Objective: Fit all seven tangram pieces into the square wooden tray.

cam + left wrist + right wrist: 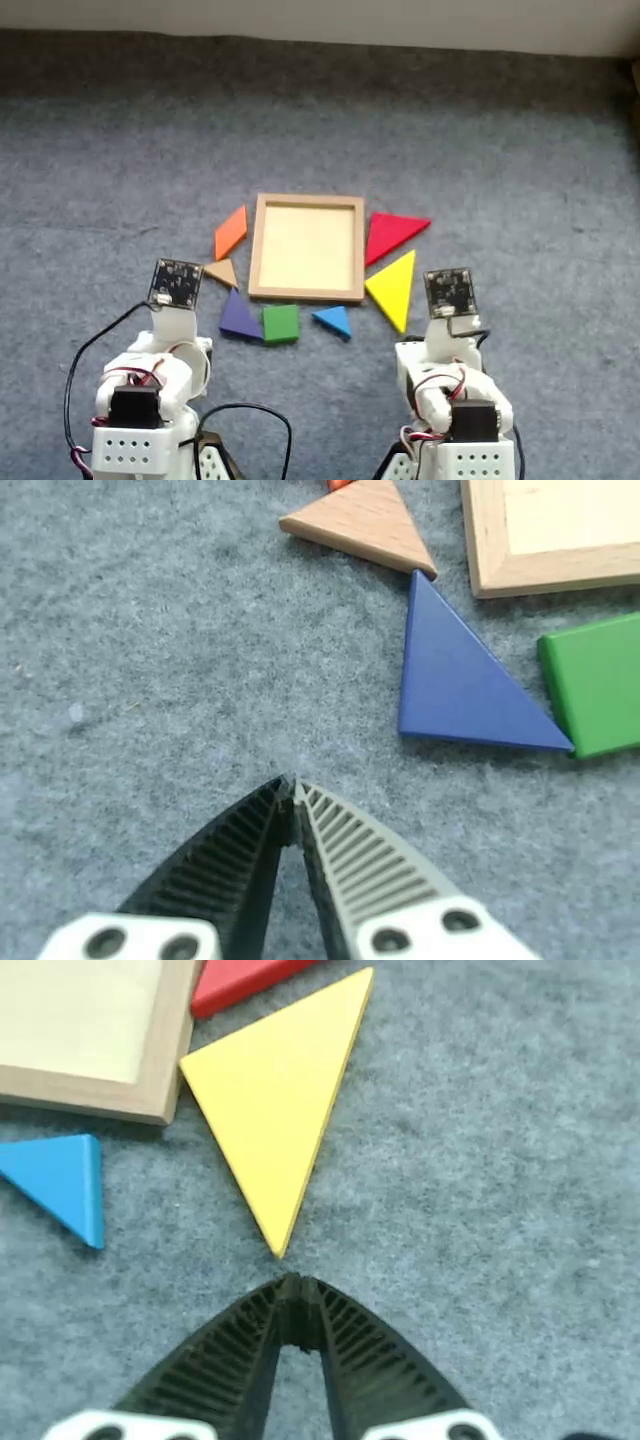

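Left gripper [290,790]: clenched on nothing, ribbed fingers tip to tip, poised over the grey felt [520,150] at the near left, short of the pieces.
Orange piece [230,232]: a slanted four-sided block just off the tray's left side.
Plain wooden triangle [362,525]: below the orange piece, near the tray's near-left corner.
Dark blue triangle [450,685]: its top point almost meets the wooden triangle; its far corner touches the green square.
Green square [280,323]: just below the tray's near edge.
Square wooden tray [305,245]: mid-table, all seven pieces lying around it on the felt.
Light blue triangle [62,1182]: small, near the tray's near-right corner.
Red triangle [392,234]: beside the tray's right side.
Yellow triangle [275,1100]: large, just below the red, sharp tip towards the right gripper.
Right gripper [292,1285]: clenched and holding nothing, just short of the yellow tip.
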